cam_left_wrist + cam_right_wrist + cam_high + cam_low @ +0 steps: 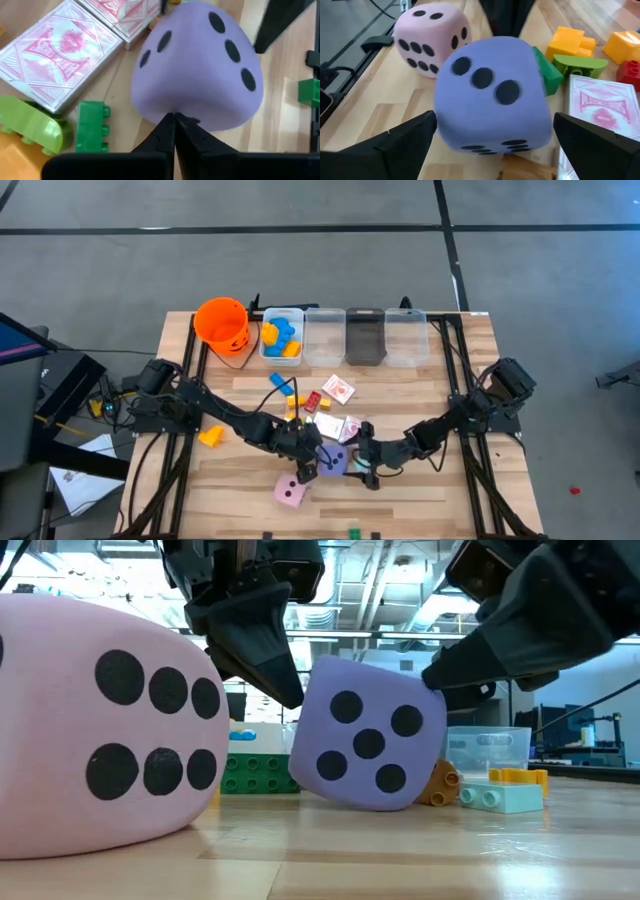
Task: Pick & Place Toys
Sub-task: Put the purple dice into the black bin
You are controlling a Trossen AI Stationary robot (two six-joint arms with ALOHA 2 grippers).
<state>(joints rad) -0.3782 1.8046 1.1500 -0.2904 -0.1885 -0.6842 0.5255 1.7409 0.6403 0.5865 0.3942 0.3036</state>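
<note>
A purple soft die (333, 461) sits tilted on the table near the middle front, its lower edge (372, 804) on the wood. A pink die (291, 493) rests on the table to its near left. My left gripper (310, 464) is shut, its tips at the purple die's left side. My right gripper (361, 461) is open at the die's right side, with the die (492, 95) between its spread fingers. Pink-and-white card packs (55, 60) and green blocks (92, 125) lie just beyond the die. My left gripper presses its shut fingertips (173, 120) against the purple die's upper left side (310, 690), slanting down from the table's left. The die stays on the table, tilted. My right gripper has one finger (450, 670) against the die's upper right corner (425, 690), slanting down from the right; whether the other finger touches, I cannot tell.
An orange bucket (221, 323) and a row of clear bins (365, 335) stand at the far edge; the left bin (282, 338) holds blue and yellow blocks. Loose blocks (211, 437) and card packs (338, 388) lie mid-table. A green block (353, 532) lies at the near edge.
</note>
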